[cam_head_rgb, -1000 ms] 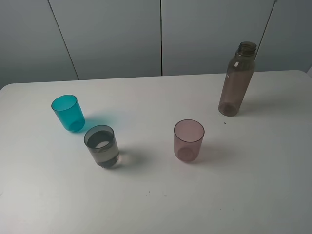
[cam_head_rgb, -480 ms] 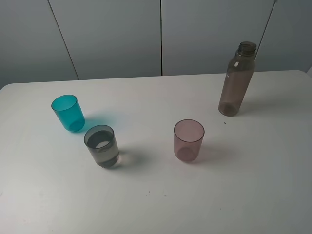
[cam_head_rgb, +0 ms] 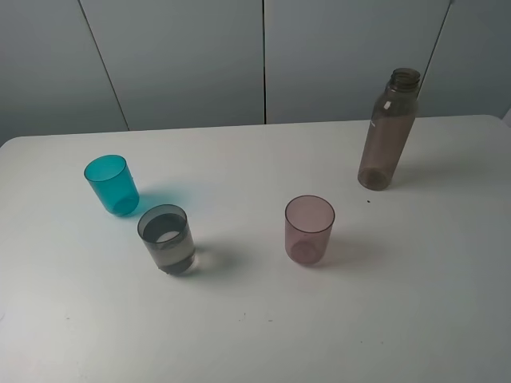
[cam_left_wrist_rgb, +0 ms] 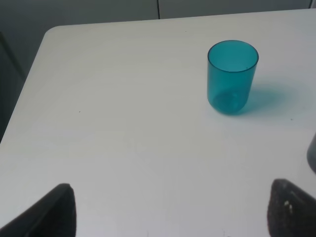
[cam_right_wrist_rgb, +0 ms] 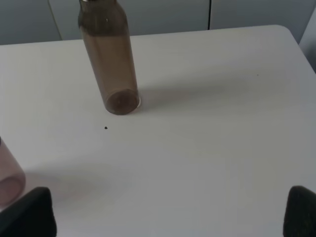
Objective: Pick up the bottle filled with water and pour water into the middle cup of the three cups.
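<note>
Neither arm reached into the high view, so each pincer showed only in its own wrist picture, as two dark fingertips at the edge of the frame. The right pincer (cam_right_wrist_rgb: pixel 170 212) stood spread wide, one pad (cam_right_wrist_rgb: pixel 32 212) far from the other, with only bare white tabletop (cam_right_wrist_rgb: pixel 207 138) between them and nothing in its hold. Ahead of it and off toward one finger's side, well apart, stood the bottle (cam_right_wrist_rgb: pixel 109 59), upright, slim and smoky-brown, its base resting on the tabletop and its top cut off by the frame; in the high view its threaded neck had no cap. A tiny dark speck (cam_right_wrist_rgb: pixel 105 128) lay on the surface just on the pincer's side of the bottle. The pink-mauve cup (cam_right_wrist_rgb: pixel 9 177) peeked in just beyond that same fingertip, close to it but not touching. The left pincer (cam_left_wrist_rgb: pixel 170 212) was likewise wide apart and held nothing, its fingertips (cam_left_wrist_rgb: pixel 54 210) resting low over the tabletop. Well ahead of it, nearer the other finger's line, the teal-blue cup (cam_left_wrist_rgb: pixel 232 76) stood upright. The middle cup (cam_head_rgb: pixel 168 239), smoky grey, sat just beside the teal one, on the side nearer the left pincer, and only a sliver of it showed just beyond that pincer's other fingertip. From above, it appeared to hold some clear liquid in its lower part. The three cups all stood upright and apart from one another, the pink-mauve one between the grey cup and the bottle.
</note>
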Available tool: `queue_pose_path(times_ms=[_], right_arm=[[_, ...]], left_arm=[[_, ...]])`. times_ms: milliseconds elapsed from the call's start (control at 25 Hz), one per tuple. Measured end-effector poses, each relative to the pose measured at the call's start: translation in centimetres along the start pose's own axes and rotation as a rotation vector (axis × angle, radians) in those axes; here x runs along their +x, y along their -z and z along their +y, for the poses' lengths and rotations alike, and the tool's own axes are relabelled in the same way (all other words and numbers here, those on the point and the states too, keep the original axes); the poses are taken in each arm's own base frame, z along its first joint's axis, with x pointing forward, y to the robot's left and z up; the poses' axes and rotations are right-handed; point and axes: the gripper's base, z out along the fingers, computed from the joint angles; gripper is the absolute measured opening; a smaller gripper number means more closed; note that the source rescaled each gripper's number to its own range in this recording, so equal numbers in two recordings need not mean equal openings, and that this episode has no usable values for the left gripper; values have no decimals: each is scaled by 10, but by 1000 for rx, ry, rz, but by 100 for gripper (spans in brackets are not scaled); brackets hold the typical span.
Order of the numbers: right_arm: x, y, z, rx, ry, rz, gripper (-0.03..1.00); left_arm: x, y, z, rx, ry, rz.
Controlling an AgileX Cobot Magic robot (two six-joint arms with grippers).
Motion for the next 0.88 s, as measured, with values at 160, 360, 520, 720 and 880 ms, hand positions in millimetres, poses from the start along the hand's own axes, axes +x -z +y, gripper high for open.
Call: queue_pose_path(times_ms=[160,360,520,720,880], right_arm=[[0,0,0,-2,-1,0,100],[0,0,0,-4,-2,-1,100],[0,0,0,-4,-2,-2,100],[0,0,0,-4,-2,-2,100],[0,0,0,-4,-2,-2,100]], left_arm=[[0,0,0,0,0,0],[0,0,0,0,0,0],[0,0,0,0,0,0],[0,0,0,0,0,0],[0,0,0,0,0,0]])
